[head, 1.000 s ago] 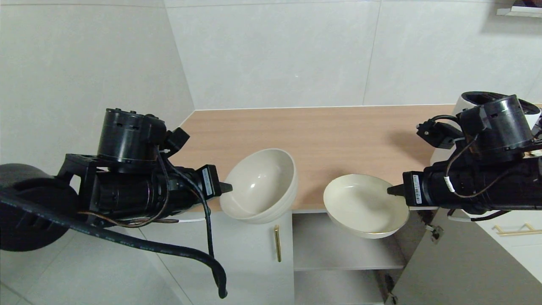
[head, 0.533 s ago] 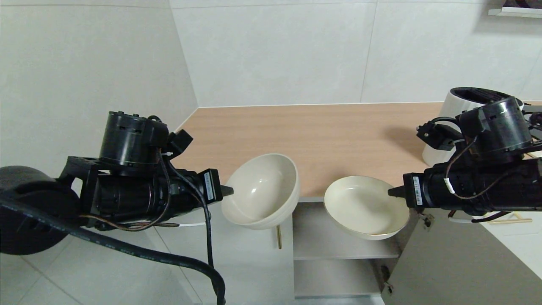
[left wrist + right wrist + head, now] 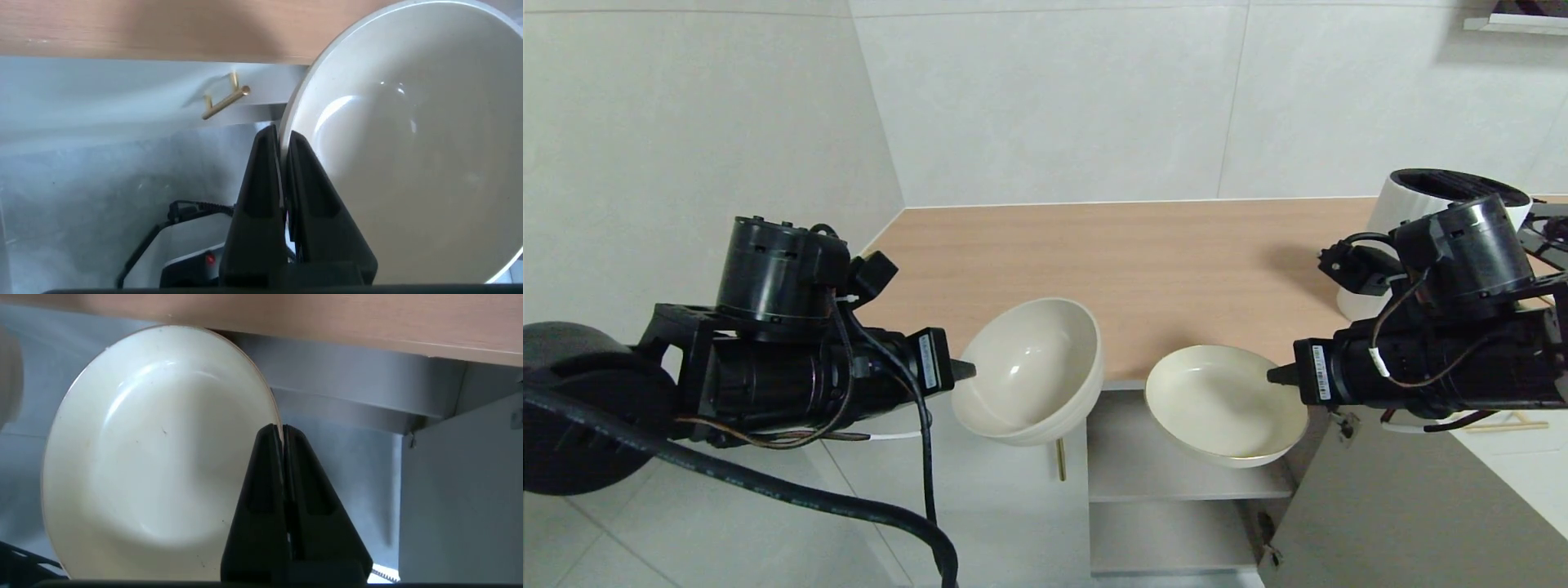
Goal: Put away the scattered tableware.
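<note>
A deep cream bowl (image 3: pixel 1029 371) hangs in the air at the counter's front edge, pinched by its rim in my left gripper (image 3: pixel 966 371). The left wrist view shows that gripper (image 3: pixel 283 151) shut on the bowl (image 3: pixel 409 147). A shallow cream plate (image 3: pixel 1223 404) with a thin gold rim is held to the right of the bowl, in front of the open cabinet, with my right gripper (image 3: pixel 1272 376) shut on its edge. In the right wrist view the gripper (image 3: pixel 282 445) clamps the plate (image 3: pixel 155 449). Bowl and plate do not touch.
A wooden counter (image 3: pixel 1143 261) runs along the tiled wall. Below it an open cabinet (image 3: pixel 1176 482) has two shelves, its door (image 3: pixel 1396 523) swung out on the right. A shut door with a gold handle (image 3: pixel 1060 470) is on the left. A white pot (image 3: pixel 1429 212) stands behind my right arm.
The head camera shifted, so the counter sits higher and the cabinet shows more. Both grippers keep their hold; the plate has sunk slightly and moved a little left.
</note>
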Robot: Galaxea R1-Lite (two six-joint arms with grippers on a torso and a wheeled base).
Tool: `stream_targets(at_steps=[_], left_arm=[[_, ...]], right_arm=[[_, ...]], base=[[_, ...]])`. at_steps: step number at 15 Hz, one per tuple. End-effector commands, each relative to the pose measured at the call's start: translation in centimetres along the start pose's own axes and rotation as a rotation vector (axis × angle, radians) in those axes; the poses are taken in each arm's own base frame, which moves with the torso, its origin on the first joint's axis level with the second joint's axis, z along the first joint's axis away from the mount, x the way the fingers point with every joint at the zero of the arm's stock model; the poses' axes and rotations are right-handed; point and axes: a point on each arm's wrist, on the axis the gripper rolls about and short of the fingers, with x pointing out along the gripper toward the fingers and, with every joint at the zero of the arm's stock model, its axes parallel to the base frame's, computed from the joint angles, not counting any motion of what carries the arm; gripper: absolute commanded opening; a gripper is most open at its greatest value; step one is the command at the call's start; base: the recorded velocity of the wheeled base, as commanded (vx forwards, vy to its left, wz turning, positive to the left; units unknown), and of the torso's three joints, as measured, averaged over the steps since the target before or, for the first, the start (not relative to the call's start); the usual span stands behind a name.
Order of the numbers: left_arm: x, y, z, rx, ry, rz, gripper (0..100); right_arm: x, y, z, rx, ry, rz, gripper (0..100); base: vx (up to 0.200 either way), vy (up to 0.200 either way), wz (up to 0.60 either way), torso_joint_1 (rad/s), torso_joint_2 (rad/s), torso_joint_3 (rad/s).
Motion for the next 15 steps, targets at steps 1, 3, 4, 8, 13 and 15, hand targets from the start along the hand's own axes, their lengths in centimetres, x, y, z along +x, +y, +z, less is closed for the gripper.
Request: stream_targets(at_steps=[1, 3, 4, 8, 13, 15], left_arm=[[0.13, 0.04, -0.05, -0.001, 0.003, 0.001, 0], [0.13, 0.04, -0.05, -0.001, 0.003, 0.001, 0], [0.17, 0.05, -0.06, -0.001, 0.004, 0.002, 0], [0.22, 0.07, -0.07, -0.001, 0.005, 0.003, 0], [0.18, 0.08, -0.1, 0.0, 0.005, 0.003, 0], [0.23, 0.09, -0.11, -0.001, 0.007, 0.004, 0]], right_arm=[[0.39, -0.03, -0.13, -0.009, 0.012, -0.003, 0], [0.49, -0.11, -0.39, -0.012, 0.021, -0.006, 0], [0.54, -0.11, -0.4, -0.015, 0.022, -0.008, 0], [0.69, -0.12, -0.44, -0.018, 0.027, -0.008, 0], [1.14, -0.16, -0.57, -0.018, 0.04, -0.013, 0], [1.29, -0.17, -0.6, -0.018, 0.042, -0.014, 0]], base=[[0.0, 0.0, 0.0, -0.032, 0.07, 0.046], [0.0, 0.0, 0.0, -0.136, 0.31, 0.173], [0.0, 0.0, 0.0, -0.178, 0.44, 0.246], [0.0, 0.0, 0.0, -0.196, 0.47, 0.273], [0.0, 0.0, 0.0, -0.182, 0.48, 0.291], [0.0, 0.0, 0.0, -0.158, 0.46, 0.293]])
